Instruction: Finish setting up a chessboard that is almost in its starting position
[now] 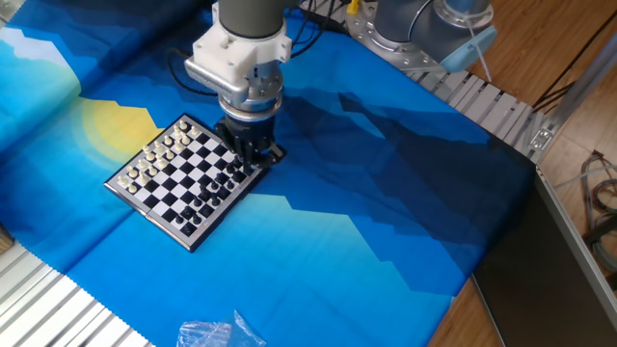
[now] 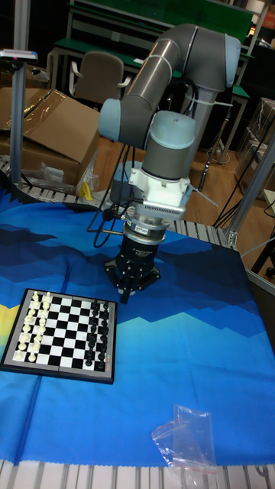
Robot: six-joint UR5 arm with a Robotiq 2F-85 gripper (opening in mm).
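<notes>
Fingers (image 2: pixel 127 290) hang at the black-piece edge of the chessboard (image 2: pixel 63 334), which lies just below them. Jaws are closed; whether they hold a piece cannot be determined. Step: pulling back from the board. Next: moving up and away.

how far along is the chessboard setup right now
Mostly done: white and black pieces line opposite sides of the chessboard. In hand: the gripper hovers at the board's black-side corner; jaws closed, any held piece hidden. Left: moving clear of the board.
</notes>
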